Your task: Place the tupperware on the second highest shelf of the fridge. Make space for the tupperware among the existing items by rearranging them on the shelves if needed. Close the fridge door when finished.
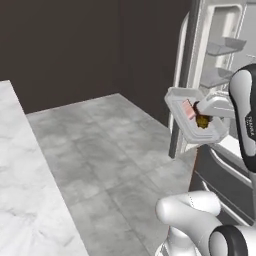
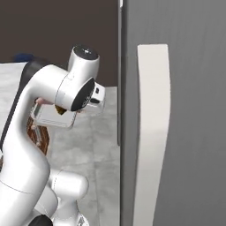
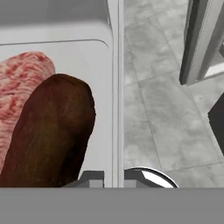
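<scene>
Hand view: we look along the tupperware [image 3: 87,57], its thin white rim wall running straight up between our two finger tips, so we record the gripper [image 3: 113,177] as clamped shut on that rim. Inside the tray lie a pink piece [image 3: 22,83] and a dark brown piece [image 3: 52,135] side by side, touching.

Left base view: we see the tupperware [image 1: 180,102] held in the air, tilted steeply on edge with its open face toward the camera, both food pieces resting in it. It hangs in front of the open fridge [image 1: 200,30], just beside the edge of the open door, above the grey tiled floor [image 1: 100,145]. Grey door bins [image 1: 225,47] show behind it.

Right base view: we see the tray [image 2: 53,117] behind the arm's wrist, left of the open fridge door with its pale handle [image 2: 152,132].
</scene>
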Available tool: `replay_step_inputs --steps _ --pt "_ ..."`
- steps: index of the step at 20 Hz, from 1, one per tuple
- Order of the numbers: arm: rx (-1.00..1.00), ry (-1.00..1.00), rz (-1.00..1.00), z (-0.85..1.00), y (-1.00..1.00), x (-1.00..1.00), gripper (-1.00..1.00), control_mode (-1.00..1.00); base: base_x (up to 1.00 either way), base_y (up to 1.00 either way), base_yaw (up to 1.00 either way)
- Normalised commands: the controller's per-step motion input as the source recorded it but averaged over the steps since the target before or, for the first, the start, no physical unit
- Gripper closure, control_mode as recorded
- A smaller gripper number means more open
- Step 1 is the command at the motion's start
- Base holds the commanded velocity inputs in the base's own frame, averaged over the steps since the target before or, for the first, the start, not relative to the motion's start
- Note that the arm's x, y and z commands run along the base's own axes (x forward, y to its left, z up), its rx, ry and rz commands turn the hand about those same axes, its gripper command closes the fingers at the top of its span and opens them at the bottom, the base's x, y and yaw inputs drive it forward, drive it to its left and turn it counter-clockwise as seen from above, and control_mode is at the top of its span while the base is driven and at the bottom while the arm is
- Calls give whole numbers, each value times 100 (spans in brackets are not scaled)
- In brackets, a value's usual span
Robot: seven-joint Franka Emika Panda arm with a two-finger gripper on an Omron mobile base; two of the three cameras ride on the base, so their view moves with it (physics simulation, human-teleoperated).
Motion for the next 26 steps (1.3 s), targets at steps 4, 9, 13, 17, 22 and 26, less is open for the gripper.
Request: replay_step_inputs --steps 4,9,13,17,22,26 --pt "0 0 0 0 0 0 100 100 94 9 -46" --pt "0 0 0 0 0 0 100 100 55 1 -57" --pt "0 0 0 0 0 0 100 100 23 0 -65" --pt "0 0 0 0 0 0 100 100 28 4 -68" --pt "0 0 0 0 0 0 100 100 42 24 -71" --pt "0 0 0 0 0 0 100 100 50 31 -68"
